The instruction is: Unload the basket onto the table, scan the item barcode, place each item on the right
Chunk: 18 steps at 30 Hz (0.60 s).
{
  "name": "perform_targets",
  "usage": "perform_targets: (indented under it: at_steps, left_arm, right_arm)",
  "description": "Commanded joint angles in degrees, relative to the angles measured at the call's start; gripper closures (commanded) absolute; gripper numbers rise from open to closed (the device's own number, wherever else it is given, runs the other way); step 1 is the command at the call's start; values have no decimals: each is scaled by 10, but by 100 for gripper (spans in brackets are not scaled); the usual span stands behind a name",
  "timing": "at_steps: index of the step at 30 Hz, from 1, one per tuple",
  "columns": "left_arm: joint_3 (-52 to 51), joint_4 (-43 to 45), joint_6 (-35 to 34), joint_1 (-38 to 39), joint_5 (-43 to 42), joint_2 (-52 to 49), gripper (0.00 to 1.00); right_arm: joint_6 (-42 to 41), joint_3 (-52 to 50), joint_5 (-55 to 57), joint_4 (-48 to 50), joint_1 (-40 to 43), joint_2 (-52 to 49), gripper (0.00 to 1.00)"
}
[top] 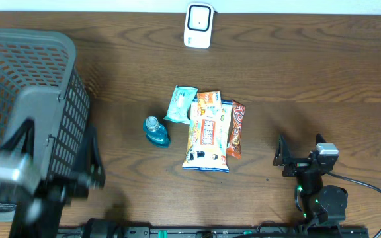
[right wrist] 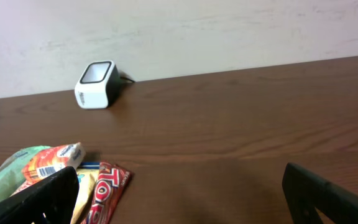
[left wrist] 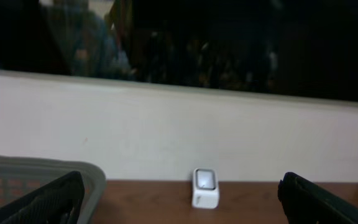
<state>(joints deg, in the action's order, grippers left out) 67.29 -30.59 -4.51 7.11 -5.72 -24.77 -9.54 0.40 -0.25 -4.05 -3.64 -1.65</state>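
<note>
Snack packets (top: 207, 132) lie ahead and left of the right claw (right wrist: 179, 177), jaws wide and empty; the left claw (left wrist: 180, 186) hangs open over the basket (top: 65, 59). Overlapping wrappers could let one grab drag two toward the scanner (top: 198, 25) far ahead.

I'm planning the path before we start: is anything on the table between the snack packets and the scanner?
Nothing visible. Bare table lies between the snack packets and the scanner at the far edge. The basket sits well off to the left, out of that line.
</note>
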Motion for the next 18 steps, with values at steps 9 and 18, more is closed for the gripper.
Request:
perform_targets:
  at_steps: [9,18]
  left_arm:
    - [-16,-22,-7,-33,-132,170,0]
    - [-19,-9,-5,-46,-131,198,0]
  right_arm:
    - [8,-1,1,-2,-2,1,1]
    - [8,-1,1,-2,-2,1,1]
